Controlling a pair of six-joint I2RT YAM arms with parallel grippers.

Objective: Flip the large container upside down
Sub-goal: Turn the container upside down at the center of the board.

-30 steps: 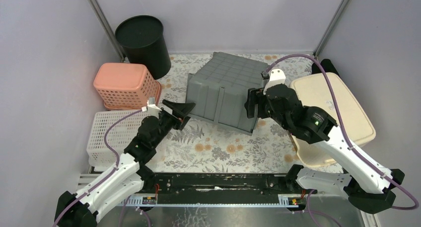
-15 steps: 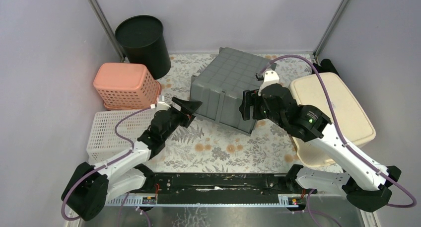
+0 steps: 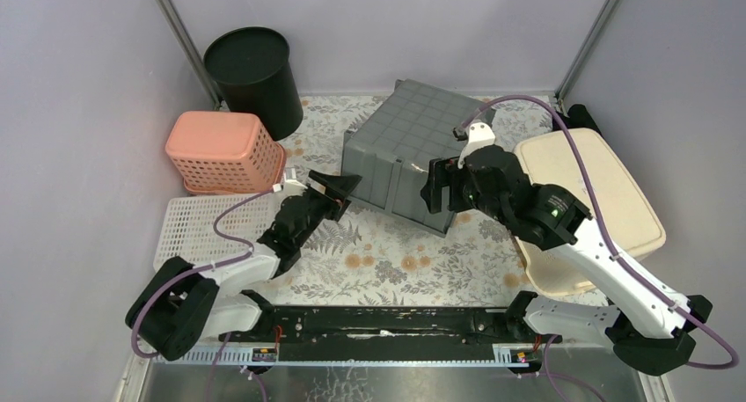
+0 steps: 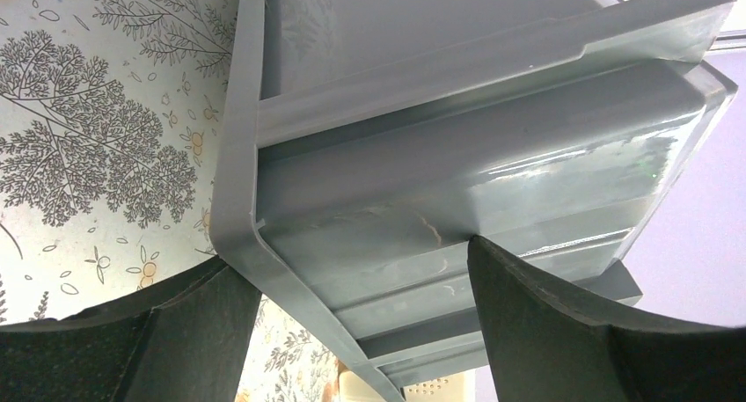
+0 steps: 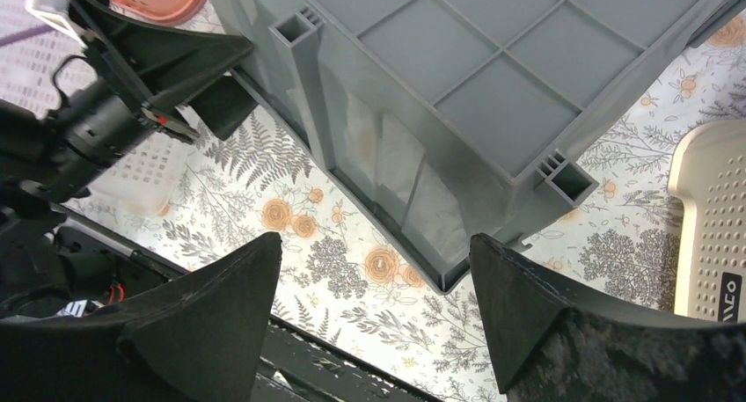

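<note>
The large grey container (image 3: 413,142) lies tipped on the floral mat, its gridded bottom facing up and its open mouth down. My left gripper (image 3: 340,189) is open at its near-left rim corner. In the left wrist view, the jaws (image 4: 356,257) straddle the rim of the container (image 4: 457,156), one finger below the lip and one against the wall. My right gripper (image 3: 437,187) is open and empty over the near-right corner. In the right wrist view, the gripper (image 5: 376,238) hovers above the container's (image 5: 493,76) lower edge.
A black bucket (image 3: 255,76) stands at the back left. A pink basket (image 3: 224,151) and a white basket (image 3: 189,235) sit at the left. A cream lid (image 3: 598,200) lies at the right. Enclosure walls stand on three sides.
The left arm has reached forward and its jaws now sit at the container's rim corner. The container has shifted back and to the right. The right gripper has edged slightly left.
</note>
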